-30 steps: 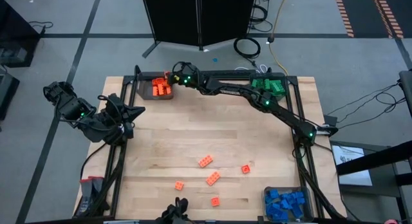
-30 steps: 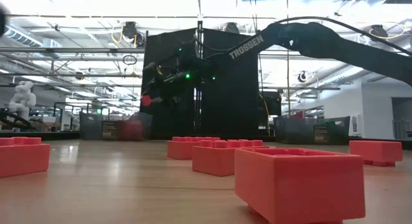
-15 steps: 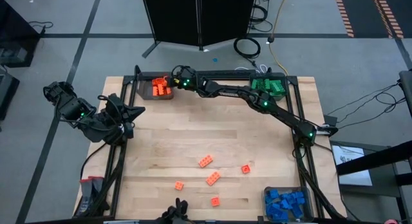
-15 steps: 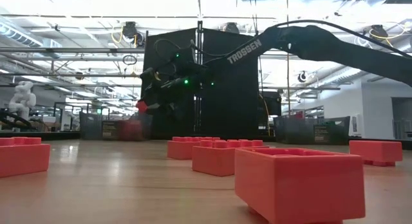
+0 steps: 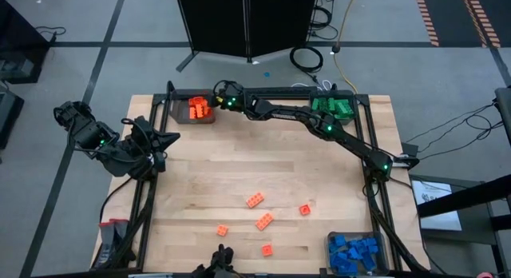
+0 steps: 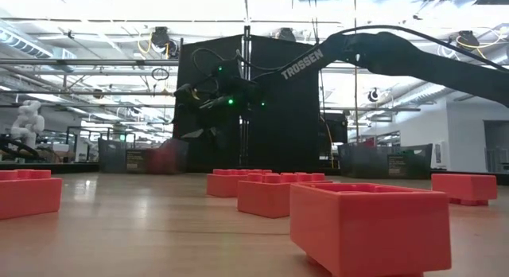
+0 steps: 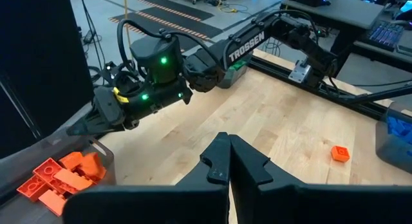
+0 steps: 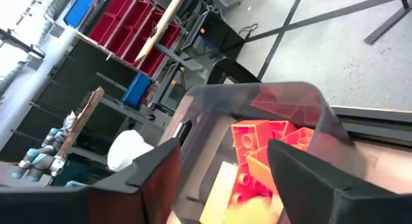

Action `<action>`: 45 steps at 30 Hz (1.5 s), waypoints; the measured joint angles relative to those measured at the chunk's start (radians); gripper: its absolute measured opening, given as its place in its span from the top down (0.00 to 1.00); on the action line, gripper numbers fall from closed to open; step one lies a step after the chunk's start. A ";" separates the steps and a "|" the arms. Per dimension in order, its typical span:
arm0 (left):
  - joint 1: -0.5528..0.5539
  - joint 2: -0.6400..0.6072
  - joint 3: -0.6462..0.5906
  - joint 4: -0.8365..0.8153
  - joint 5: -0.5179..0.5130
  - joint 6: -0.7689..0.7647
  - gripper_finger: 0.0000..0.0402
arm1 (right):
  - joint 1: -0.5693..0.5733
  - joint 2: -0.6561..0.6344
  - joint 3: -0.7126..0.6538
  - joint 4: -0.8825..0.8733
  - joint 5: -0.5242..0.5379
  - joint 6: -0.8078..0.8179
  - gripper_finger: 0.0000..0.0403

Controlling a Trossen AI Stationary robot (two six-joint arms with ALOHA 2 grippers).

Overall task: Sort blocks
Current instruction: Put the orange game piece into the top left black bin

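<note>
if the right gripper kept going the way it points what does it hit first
Most likely the orange blocks in the grey bin: the right gripper, fingers open, points down into that bin. Depth is unclear, so the bin's rim could come first.

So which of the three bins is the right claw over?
The bin of orange blocks at the table's far left corner; the right claw hangs open at its edge. The green and blue bins sit elsewhere.

Bright overhead ceiling lights glare in the low view; nearest orange blocks [image 6: 370, 226] look soft.
</note>
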 joint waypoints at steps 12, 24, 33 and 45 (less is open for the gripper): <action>-0.001 0.000 0.000 0.000 0.023 0.000 1.00 | 0.011 -0.097 0.083 0.080 -0.674 -0.187 0.54; 0.000 0.000 0.000 0.000 0.027 0.007 1.00 | 0.279 -0.384 0.082 -1.515 -0.454 -1.397 0.72; 0.000 0.008 0.000 0.001 0.033 -0.026 1.00 | 0.448 -0.381 -0.048 -1.562 -0.452 -1.430 0.74; 0.000 0.055 0.000 0.001 0.055 -0.028 1.00 | 0.503 -0.894 -0.754 -0.976 -0.384 -1.229 0.86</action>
